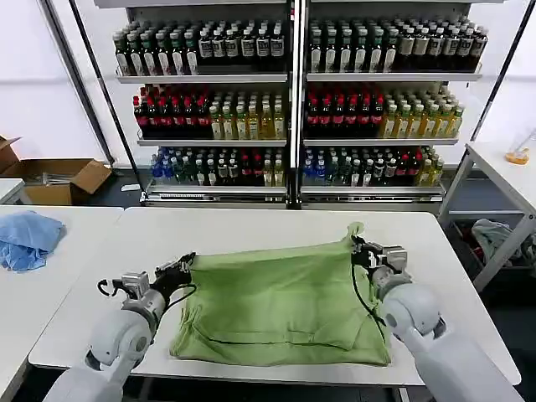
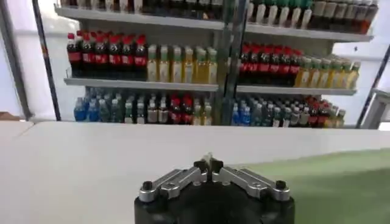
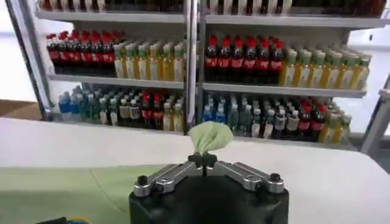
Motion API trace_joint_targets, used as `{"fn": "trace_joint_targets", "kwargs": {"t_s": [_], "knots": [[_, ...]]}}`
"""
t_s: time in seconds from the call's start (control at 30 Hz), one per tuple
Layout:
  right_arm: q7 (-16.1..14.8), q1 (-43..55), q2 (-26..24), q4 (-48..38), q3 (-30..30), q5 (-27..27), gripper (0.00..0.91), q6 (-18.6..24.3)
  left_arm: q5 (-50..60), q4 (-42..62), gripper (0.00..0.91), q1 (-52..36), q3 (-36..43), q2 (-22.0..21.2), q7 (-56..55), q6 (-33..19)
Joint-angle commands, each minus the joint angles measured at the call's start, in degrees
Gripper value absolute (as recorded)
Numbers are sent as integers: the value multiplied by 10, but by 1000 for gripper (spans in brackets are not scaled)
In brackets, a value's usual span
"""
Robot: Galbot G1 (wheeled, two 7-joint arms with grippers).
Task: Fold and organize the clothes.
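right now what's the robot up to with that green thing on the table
It is handling a light green shirt, its far edge held up off the white table. The right gripper has its jaws shut on a bunched far corner of the fabric, lifted slightly. The left gripper sits at the shirt's opposite far corner, jaws shut. A blue cloth lies on the table to the robot's left.

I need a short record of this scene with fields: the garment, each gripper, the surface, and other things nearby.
garment: green shirt, far edge held up off the table between the grippers, far right corner pinched up
left gripper: at the shirt's far left corner, jaws shut
right gripper: jaws shut on the shirt's far right corner, a tuft of cloth sticking up
surface: white table
nearby: blue cloth on the table to the left; shelves of bottles behind
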Motion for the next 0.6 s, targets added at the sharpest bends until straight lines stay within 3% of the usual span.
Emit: {"fn": "trace_joint_targets", "kwargs": {"t_s": [0.03,0.47,0.53,0.57,0.6], "knots": [[9,-131,-19,101,45,-10,0,-15,36,-59,20,93,-13,5,7,-2],[27,-174,5,74,42,-19,0,-28,129,-34,20,120,-9,-3,16,-3],[25,-169,10,63,35,-25,0,-28,131,-25,60,115,-7,-6,16,-5],[25,-166,12,59,31,-29,413,-28,132,-21,191,110,-6,-7,16,-5],[24,-164,15,55,28,-31,715,-28,133,-16,302,104,-5,-10,16,-5]]}}
